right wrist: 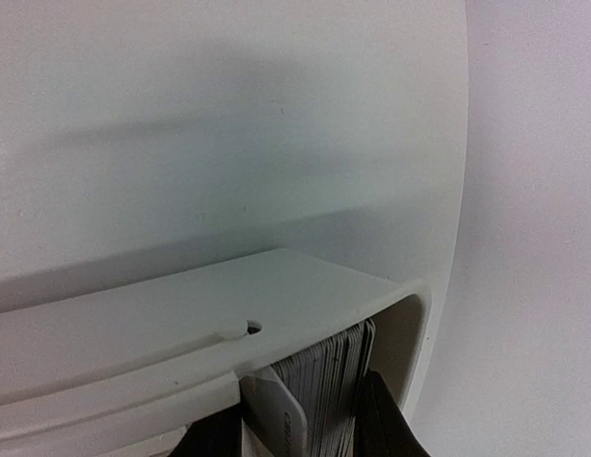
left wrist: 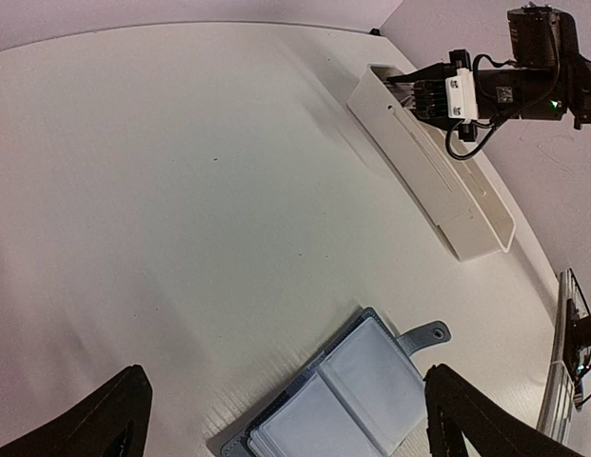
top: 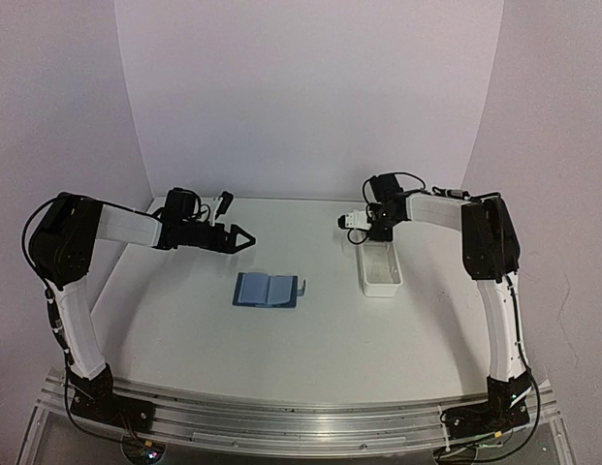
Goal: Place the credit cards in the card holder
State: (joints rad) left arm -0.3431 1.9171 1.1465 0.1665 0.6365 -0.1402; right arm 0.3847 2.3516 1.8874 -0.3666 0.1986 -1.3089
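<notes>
1. White tabletop (top: 184, 339) and pale walls framed the scene. The card holder (top: 267, 291) lay open and flat at mid-table — dark blue cover, clear pockets inside.
2. Its long axis ran left to right, with the snap tab (top: 303, 285) pointing right toward the white tray (top: 382, 281).
3. The left gripper (top: 250, 238) hung left of and beyond the holder, released and empty.
4. The right gripper (right wrist: 300, 428) straddled the cards (right wrist: 328, 371) at the tray's far end — I could not tell whether it had clenched them.
</notes>
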